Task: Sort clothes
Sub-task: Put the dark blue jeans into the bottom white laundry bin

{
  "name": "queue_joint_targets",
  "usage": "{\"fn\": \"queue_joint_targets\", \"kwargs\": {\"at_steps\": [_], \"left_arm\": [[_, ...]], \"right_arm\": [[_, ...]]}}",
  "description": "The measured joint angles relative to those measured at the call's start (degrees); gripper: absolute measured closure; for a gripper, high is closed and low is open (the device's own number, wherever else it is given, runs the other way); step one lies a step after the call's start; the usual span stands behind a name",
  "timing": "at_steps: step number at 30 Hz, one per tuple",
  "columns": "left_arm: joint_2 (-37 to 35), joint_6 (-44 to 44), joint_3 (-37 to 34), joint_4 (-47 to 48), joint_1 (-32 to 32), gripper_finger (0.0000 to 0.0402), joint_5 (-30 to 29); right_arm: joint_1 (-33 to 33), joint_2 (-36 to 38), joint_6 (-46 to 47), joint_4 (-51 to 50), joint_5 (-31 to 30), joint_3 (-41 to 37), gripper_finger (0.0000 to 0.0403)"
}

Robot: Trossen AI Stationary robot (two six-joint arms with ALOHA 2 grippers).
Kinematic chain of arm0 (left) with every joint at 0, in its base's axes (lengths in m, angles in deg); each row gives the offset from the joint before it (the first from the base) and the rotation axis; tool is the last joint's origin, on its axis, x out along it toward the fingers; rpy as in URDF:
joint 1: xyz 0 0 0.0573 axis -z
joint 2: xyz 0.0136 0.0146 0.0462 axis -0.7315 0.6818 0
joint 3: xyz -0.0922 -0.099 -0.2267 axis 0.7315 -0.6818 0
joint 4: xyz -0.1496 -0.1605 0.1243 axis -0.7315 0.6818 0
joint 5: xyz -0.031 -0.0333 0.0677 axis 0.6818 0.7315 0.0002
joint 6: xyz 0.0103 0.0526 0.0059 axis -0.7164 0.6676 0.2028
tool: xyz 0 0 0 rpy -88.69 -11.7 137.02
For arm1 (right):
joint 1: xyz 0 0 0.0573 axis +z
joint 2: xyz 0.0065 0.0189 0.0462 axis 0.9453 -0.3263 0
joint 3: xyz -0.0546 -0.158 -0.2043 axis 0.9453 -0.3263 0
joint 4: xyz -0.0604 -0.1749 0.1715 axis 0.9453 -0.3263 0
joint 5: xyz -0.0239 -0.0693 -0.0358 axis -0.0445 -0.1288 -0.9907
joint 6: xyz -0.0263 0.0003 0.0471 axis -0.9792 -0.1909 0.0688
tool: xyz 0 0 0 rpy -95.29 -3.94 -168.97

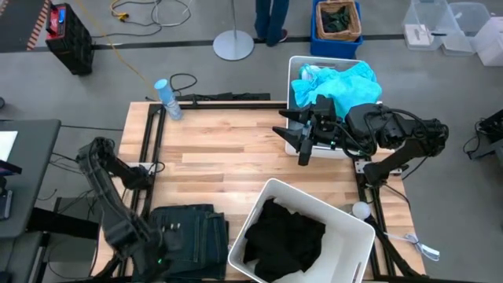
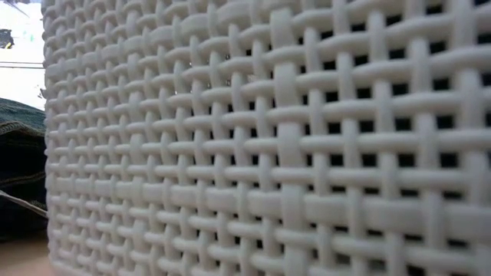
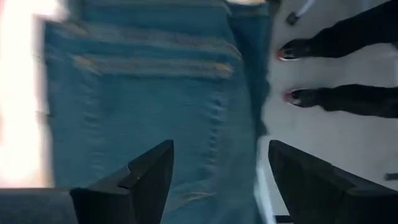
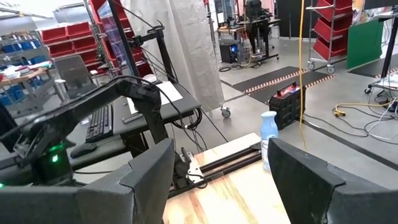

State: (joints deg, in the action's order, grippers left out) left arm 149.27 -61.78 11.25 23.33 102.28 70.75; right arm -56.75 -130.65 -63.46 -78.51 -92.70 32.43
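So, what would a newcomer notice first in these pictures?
Probably the turquoise top piled in the white bin at the table's far right edge, with the open right gripper beside it. Next, the black top in the near bin, and the jeans beside it under the left gripper.

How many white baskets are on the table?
2. One white basket sits at the table's far right edge, holding the turquoise top. The other white basket sits at the near edge, holding the black top.
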Motion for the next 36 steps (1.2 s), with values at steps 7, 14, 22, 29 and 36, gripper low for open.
{"fn": "queue_joint_targets", "kwargs": {"at_steps": [7,14,22,29,36], "left_arm": [[1.9,-11.6,-5.6,-9.2,5.7,0.0143,1.8],[10.5,-12.1,-3.5,-12.3,8.3,0.0143,8.7],[15.6,-17.7,-1.0,-9.3,8.3,0.0143,6.2],[22.7,-18.3,-0.9,-9.0,9.2,0.0143,6.2],[32.0,-20.2,-0.5,-4.1,9.2,0.0143,9.4]], "right_arm": [[-0.1,0.0,-1.4,0.0,0.0,0.0,0.0126],[-0.4,0.0,-1.4,-1.1,0.0,0.0,0.0126],[-0.4,0.0,-1.4,-1.5,0.0,0.0,0.0126],[-0.4,0.0,-1.4,-1.6,0.0,0.0,0.0126],[-0.4,0.0,-1.4,-1.7,0.0,0.0,0.0126]]}}
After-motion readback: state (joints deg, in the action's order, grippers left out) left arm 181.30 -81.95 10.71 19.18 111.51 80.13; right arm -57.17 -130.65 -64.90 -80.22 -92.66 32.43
